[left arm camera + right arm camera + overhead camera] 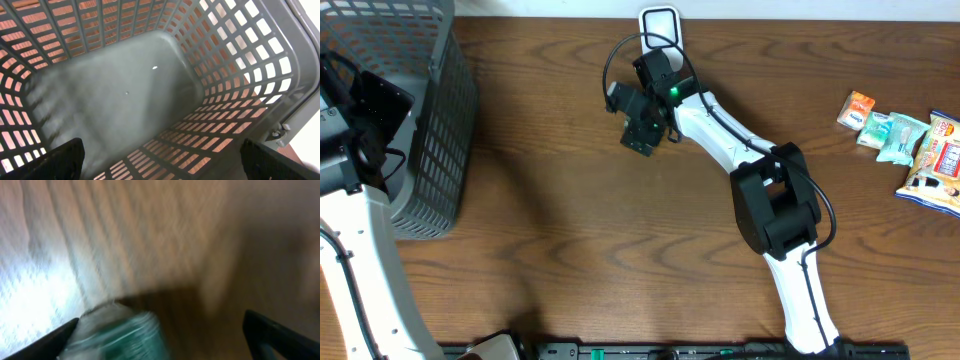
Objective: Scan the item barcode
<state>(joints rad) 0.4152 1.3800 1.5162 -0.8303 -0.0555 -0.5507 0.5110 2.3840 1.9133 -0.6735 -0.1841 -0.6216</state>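
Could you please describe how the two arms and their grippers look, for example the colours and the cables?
Both arms are white. The right arm has bulky black joints; the left arm has a black wrist. A thin black cable loops by the right wrist, where a small green light glows. The left fingers and right fingers are black.

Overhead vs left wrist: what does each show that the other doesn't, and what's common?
Overhead only: the right arm stretched toward the far edge, and the snack packets at the right edge.
Left wrist only: a clear view of the inside of the grey basket, with a solid floor that is bare apart from a couple of pale specks.
Both: the wooden table and the grey basket. Overhead shows its outer mesh wall at the table's left.
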